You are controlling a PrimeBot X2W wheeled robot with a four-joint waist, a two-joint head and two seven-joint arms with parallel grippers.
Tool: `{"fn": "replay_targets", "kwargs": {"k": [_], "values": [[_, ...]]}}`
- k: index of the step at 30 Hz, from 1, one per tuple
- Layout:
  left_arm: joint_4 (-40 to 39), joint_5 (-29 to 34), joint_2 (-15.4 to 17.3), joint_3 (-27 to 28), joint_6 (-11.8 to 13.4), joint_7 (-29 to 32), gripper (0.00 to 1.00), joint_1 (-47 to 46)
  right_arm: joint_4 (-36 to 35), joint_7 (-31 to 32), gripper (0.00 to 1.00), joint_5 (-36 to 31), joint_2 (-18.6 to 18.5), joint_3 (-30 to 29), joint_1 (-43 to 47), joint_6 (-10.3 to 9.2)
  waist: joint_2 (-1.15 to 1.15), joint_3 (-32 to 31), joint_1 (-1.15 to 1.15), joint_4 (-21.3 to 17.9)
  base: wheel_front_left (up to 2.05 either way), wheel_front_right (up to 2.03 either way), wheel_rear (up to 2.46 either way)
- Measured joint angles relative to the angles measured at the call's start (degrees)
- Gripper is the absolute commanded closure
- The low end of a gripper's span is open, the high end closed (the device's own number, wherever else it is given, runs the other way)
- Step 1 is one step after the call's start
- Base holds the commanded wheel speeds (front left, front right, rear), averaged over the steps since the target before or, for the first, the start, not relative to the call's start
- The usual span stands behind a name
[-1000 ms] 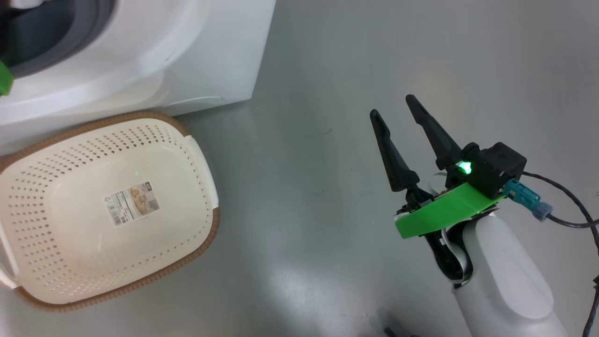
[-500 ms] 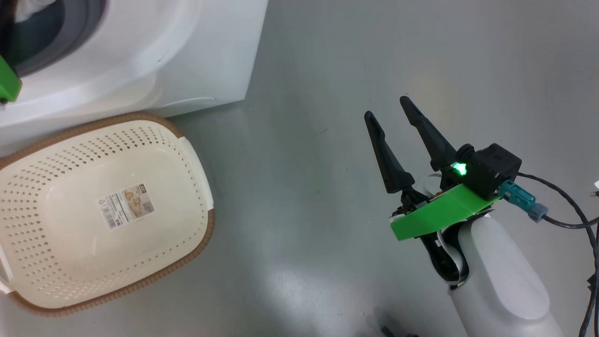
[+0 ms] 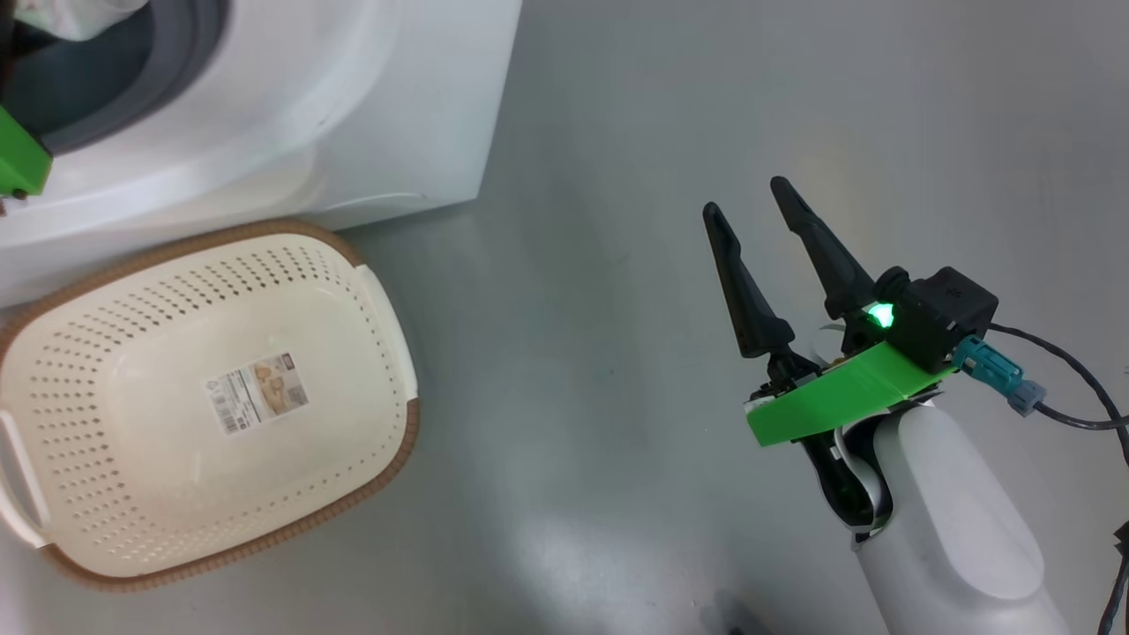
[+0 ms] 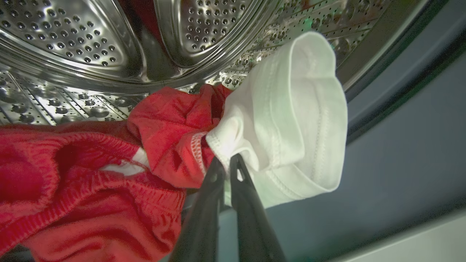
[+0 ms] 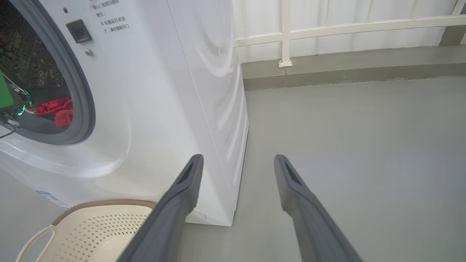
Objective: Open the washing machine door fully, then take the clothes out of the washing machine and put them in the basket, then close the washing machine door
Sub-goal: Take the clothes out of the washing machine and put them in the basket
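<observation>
A bare grey floor runs under everything, with a pale railing along the far wall in the right wrist view. Nearest, the right gripper hangs idle above that floor, its two fingers spread wide with nothing between them. A little further on, the basket stands just in front of the washing machine, holding only its sticker, so none of the clothes have been moved over yet. Beyond it the grey rubber ring is uncovered. Deepest in, the left gripper is inside the steel drum. A second ago its fingers stood wide; now they have pinched together on the hemmed edge of a white cloth. This lies against the red garments heaped on the drum's floor. The grasp looks made, so the next step is likely to draw the cloth out over the ring. A fold of red touches the pinch and may trail along.
</observation>
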Motion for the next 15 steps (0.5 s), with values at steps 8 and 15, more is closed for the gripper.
{"fn": "replay_targets", "kwargs": {"k": [8, 15], "values": [[-2.4, -4.3, -0.6, 0.2, 0.0, -7.2, 1.00, 3.3, 0.3, 0.0, 0.00, 0.0, -0.6, -0.4, 0.3, 0.00, 0.00, -2.9, 0.00, 1.7, 0.00, 0.00, 0.00], [-7.2, -3.8, -1.3, 6.2, 0.0, -8.0, 1.00, 7.3, 0.4, -0.2, 0.00, 0.0, -2.2, -1.6, 2.2, 0.00, 0.00, -5.6, 0.00, 3.7, 0.00, 0.00, 0.00]]}}
